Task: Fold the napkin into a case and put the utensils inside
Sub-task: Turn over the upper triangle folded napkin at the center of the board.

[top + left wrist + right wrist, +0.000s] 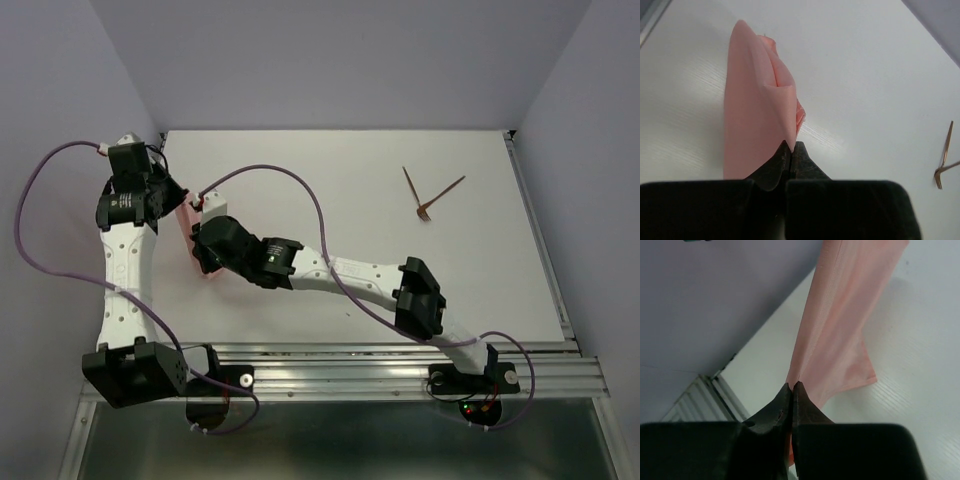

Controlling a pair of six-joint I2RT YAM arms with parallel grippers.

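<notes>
Jaws of L gripper [791, 147] are pressed together, pinching a corner of the napkin [755, 115]. The cloth runs away from the tips as a folded, creased pink strip w/ layered edges on its right. R gripper [791, 386] is likewise clamped on a napkin edge; the fabric stretches up & away from the tips, and one flap hangs near the table [920, 405]. In the top view both grippers sit close together at the table's left side, w/ only slivers of pink showing btwn them. Far right, well apart from the cloth, the utensils [432, 195] lie in a V shape, w/ the forked tip at the V's point.
</notes>
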